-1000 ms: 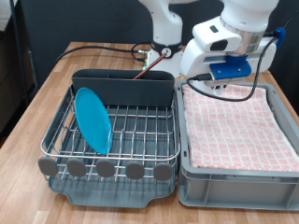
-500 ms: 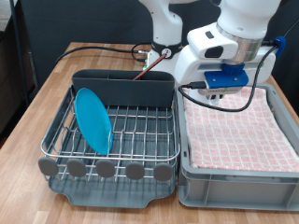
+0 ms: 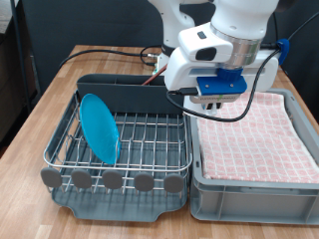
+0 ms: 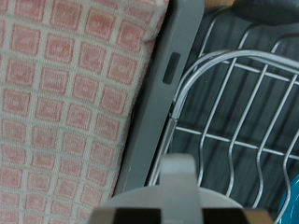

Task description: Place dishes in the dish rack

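The light-blue plate (image 3: 99, 127) stands on edge in the left part of the dish rack (image 3: 60, 139). The rack has a wire grid, round grey tabs (image 3: 115, 180) along its near edge and a tall grey caddy (image 3: 130, 95) at the back. My gripper (image 3: 211, 106) hangs over the seam between the rack's right side and the grey bin, mostly hidden under the white hand. In the wrist view a pale blurred shape (image 4: 177, 182) sits at the frame's edge, above the bin wall (image 4: 163, 84) and rack wires (image 4: 234, 103). The mug and spoon do not show clearly.
A grey bin (image 3: 249, 194) lined with pink checked cloth (image 3: 249, 139) stands against the rack on the exterior view's right. A black cable runs behind the caddy, and a red stick stands in it. The wooden table (image 3: 40, 110) extends to the left.
The arm has swung from above the bin's back part towards the exterior view's left, now reaching the rack's right edge. The plate has not moved.
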Robot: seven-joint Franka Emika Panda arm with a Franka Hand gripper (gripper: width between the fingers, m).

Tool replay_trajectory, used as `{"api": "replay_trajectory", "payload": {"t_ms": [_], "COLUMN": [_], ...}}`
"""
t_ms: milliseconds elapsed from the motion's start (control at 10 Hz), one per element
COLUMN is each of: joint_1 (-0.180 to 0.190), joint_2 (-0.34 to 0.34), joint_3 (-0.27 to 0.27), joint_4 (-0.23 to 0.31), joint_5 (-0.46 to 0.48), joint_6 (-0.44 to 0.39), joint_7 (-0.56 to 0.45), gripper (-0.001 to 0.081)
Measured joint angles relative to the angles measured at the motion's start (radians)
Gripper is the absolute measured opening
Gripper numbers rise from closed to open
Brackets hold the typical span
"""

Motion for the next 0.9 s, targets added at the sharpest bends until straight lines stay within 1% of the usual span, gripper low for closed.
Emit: {"api": "replay_trajectory", "payload": {"t_ms": [300, 500, 900], "joint_1": [-0.009, -0.009, -0.016], "joint_2": [0.08, 0.136, 0.137], "joint_3": [-0.001, -0.001, -0.006], "joint_4": [0.124, 0.212, 0.21], "joint_5": [0.045, 0.05, 0.049], "joint_6": [-0.045, -0.098, -0.091], "joint_7": [0.013, 0.032, 0.015], "gripper": [0.0072, 0.0072, 0.0072]}}
